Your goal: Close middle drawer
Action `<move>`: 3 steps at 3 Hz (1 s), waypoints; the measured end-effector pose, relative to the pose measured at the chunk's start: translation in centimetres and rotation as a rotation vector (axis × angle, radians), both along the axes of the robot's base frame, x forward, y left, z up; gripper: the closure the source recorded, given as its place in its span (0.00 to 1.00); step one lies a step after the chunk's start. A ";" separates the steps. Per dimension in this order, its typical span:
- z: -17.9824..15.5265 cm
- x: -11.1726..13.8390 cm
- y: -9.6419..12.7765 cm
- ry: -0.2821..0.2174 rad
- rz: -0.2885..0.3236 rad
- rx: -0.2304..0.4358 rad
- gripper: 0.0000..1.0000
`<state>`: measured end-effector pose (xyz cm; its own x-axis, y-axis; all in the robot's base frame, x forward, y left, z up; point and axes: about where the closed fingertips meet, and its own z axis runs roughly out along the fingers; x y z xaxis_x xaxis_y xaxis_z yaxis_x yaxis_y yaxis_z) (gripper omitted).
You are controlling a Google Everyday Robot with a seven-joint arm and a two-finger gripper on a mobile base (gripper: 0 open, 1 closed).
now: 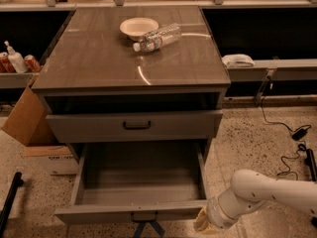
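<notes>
The grey-brown cabinet [133, 58] stands in the middle of the camera view. Its top drawer [99, 127], with a black bar handle, sticks out a little. Below it the middle drawer [141, 180] is pulled far out, a wide shallow grey box that is empty inside, with its flat front [99, 215] nearest the camera. The lowest drawer is hidden under it. My gripper [202, 221] is at the end of the white arm [257, 192], low at the right, close to the right end of the open drawer's front.
A white bowl [138, 27] and a lying plastic bottle [158, 37] are on the cabinet top. A cardboard box [25, 118] stands to the left. Cables [290, 133] lie on the speckled floor at right. Dark shelves run behind.
</notes>
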<state>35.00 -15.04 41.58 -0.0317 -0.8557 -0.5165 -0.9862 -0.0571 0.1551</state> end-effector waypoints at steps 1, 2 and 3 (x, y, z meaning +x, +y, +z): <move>-1.7 1.4 -0.6 -0.008 -0.048 -0.017 1.00; -2.5 4.8 -1.1 -0.062 -0.115 -0.030 1.00; -2.6 4.9 -1.1 -0.065 -0.116 -0.032 1.00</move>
<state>39.86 -16.15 39.02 -0.0985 -0.8645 -0.4929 -0.9940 0.0618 0.0902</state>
